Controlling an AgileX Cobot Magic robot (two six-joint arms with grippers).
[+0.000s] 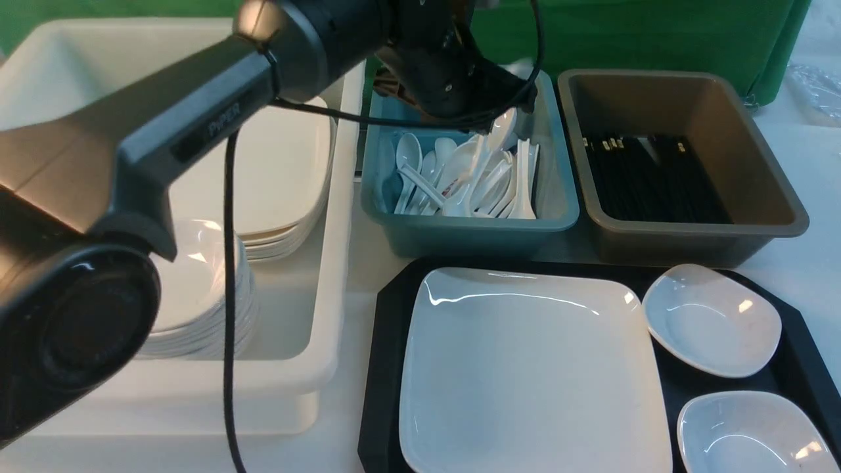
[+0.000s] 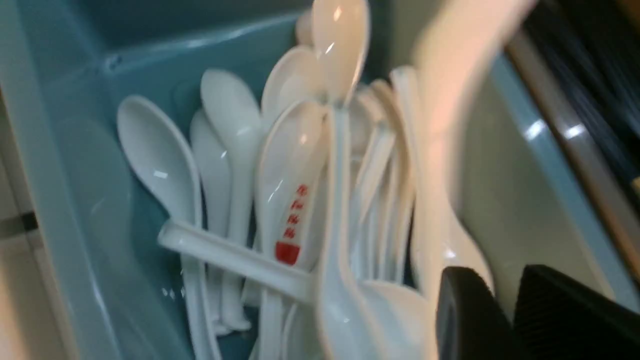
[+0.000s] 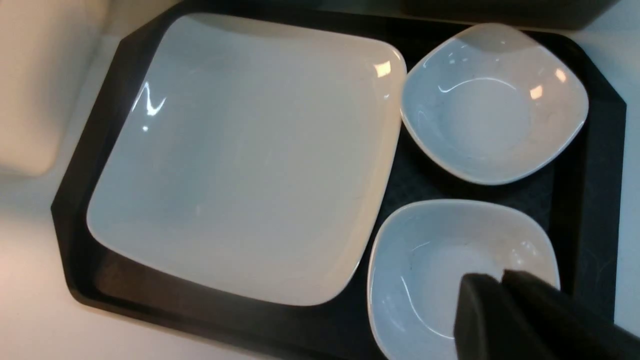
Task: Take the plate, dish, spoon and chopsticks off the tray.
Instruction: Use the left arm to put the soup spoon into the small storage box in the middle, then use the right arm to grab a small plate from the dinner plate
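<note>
Spoons (image 1: 460,177) in blue bin (image 1: 463,228), chopsticks (image 1: 657,180) in brown bin (image 1: 765,172), left gripper (image 2: 507,320) state unclear, right gripper (image 3: 502,300) slightly open.

The plate (image 1: 525,368), the two small dishes (image 1: 713,320) on its right and the spoons (image 1: 460,177) in the far bin are all smooth, glossy white, catching bright highlights. The tray (image 1: 383,394) under them is matt black plastic, its floor finely textured between the dishes. The blue bin (image 1: 460,230), the brown bin (image 1: 696,243) and the white tub (image 1: 328,295) on the left look like smooth plastic with a dull sheen.
</note>
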